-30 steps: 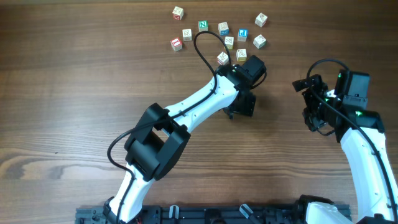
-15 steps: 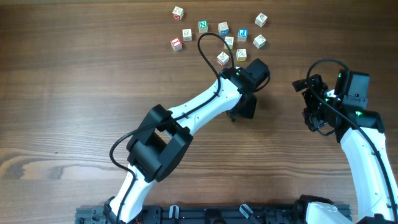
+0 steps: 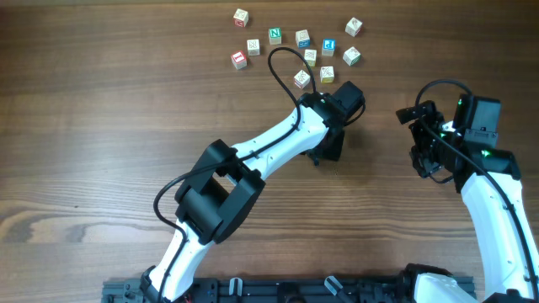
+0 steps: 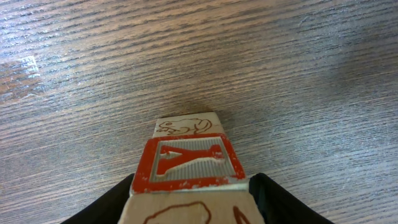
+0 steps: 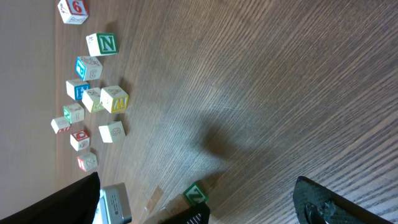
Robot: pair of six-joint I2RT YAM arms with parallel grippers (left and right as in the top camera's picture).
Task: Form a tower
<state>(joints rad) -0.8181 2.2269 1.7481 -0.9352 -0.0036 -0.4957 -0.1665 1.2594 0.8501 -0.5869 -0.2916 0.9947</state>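
Pale wood with a red letter Y shows low in the middle of my left wrist view. It is below the uppermost face I can see of the tower (image 4: 186, 158) of small wooden alphabet cubes, and it sits right between the black fingers (image 4: 273, 199) of the left gripper (image 4: 189, 186). Those fingers lie close against both sides of the cube, but I cannot tell whether they are clamping it or only flanking it. Just beyond the Y, another pale cube face (image 4: 186, 126) carries a brown line drawing.

From overhead the tower is hidden under the left wrist, which hangs over the dark brown wooden table (image 3: 101, 126) right of centre, just below a scatter of loose pale wooden letter cubes (image 3: 302, 39).

The right gripper (image 5: 198, 182) stands wide apart and empty, well off to the right. A green Z cube (image 5: 196, 194) shows at the bottom edge of its view.
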